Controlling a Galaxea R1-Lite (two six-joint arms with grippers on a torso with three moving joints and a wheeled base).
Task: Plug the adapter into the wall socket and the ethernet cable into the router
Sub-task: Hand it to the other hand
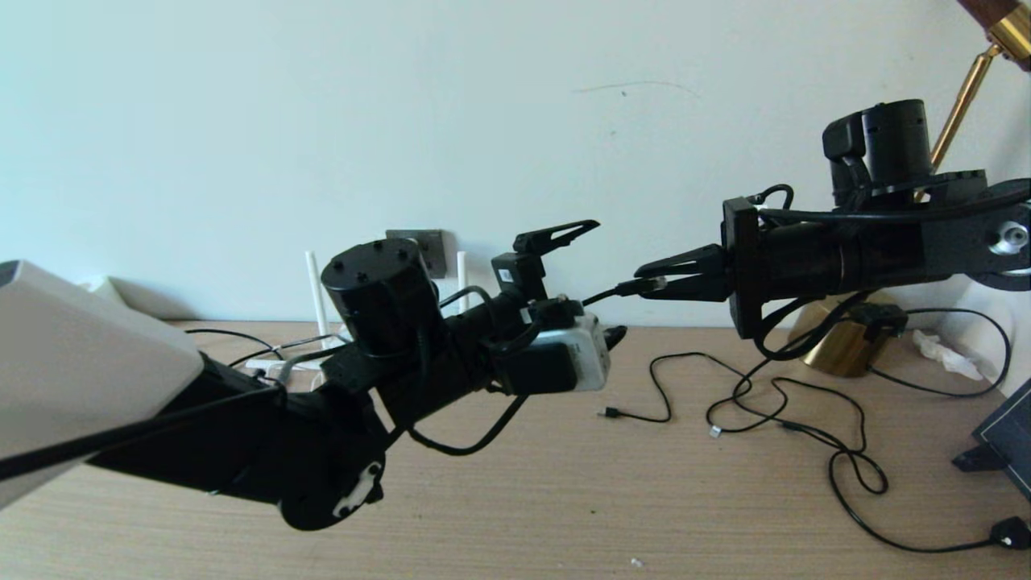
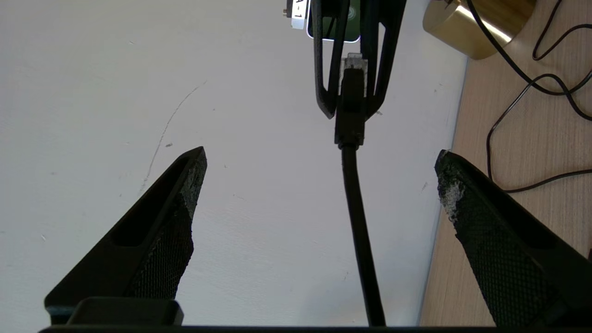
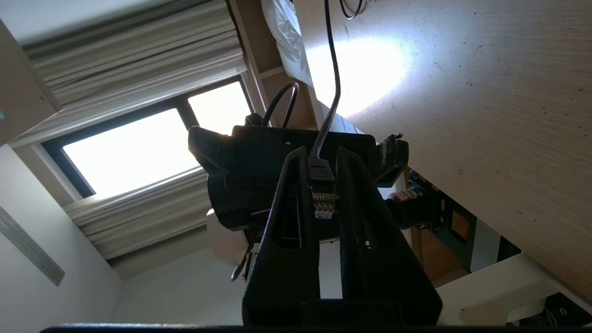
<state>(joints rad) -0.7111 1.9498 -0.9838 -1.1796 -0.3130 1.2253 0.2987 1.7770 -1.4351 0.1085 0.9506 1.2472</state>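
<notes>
The ethernet cable [image 1: 620, 290] is pinched at its boxy connector [image 3: 322, 194] between the closed fingers of the right gripper [image 1: 651, 283], held in the air above the wooden desk [image 1: 564, 483] with its clear plug tip pointing back toward the gripper's wrist; from the connector the black cable runs away toward the left gripper [image 1: 584, 278], passing between its two fingers without touching them. That left gripper faces the right one at about the same height above the desk, its jaws spread wide and empty, one finger [image 2: 175, 208] on each side of the cable. Behind the left arm, at the back of the desk against the wall, stands the router [image 1: 290, 364], mostly hidden, with two white antennas [image 1: 312, 298] rising beside the dark grey wall socket [image 1: 427, 250] set in the wall just above the desk. Thin black cords [image 1: 805, 427] lie looped on the desk below the right arm, near a brass lamp base [image 1: 838, 346]
</notes>
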